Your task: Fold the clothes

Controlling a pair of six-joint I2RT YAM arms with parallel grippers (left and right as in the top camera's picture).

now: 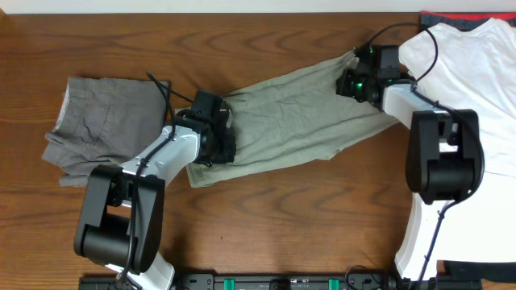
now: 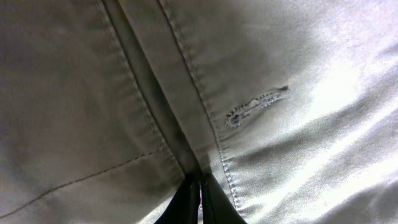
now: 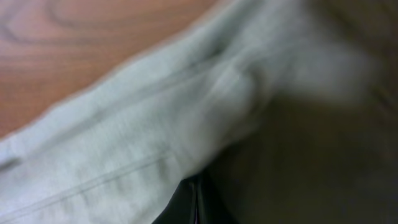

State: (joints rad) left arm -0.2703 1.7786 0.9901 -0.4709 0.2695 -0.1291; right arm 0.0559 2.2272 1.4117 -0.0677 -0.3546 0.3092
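Item: khaki trousers (image 1: 298, 113), light grey-green cotton, creased, one buttonhole (image 2: 256, 106) showing at the stitched waistband. I am seeing them lying stretched across mid-counter (image 1: 282, 234), long axis running 8 o'clock to 2 o'clock, waist lowermost. Left hand (image 2: 199, 186) is pinching the waistband; right hand (image 3: 196, 186) is pinching the leg end. Grey trousers (image 1: 101, 125) are lying at 9 o'clock, white T-shirt (image 1: 476, 72) at 2 o'clock.

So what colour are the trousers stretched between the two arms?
The trousers are a plain light grey-green, no pattern; the overhead view shows it best.
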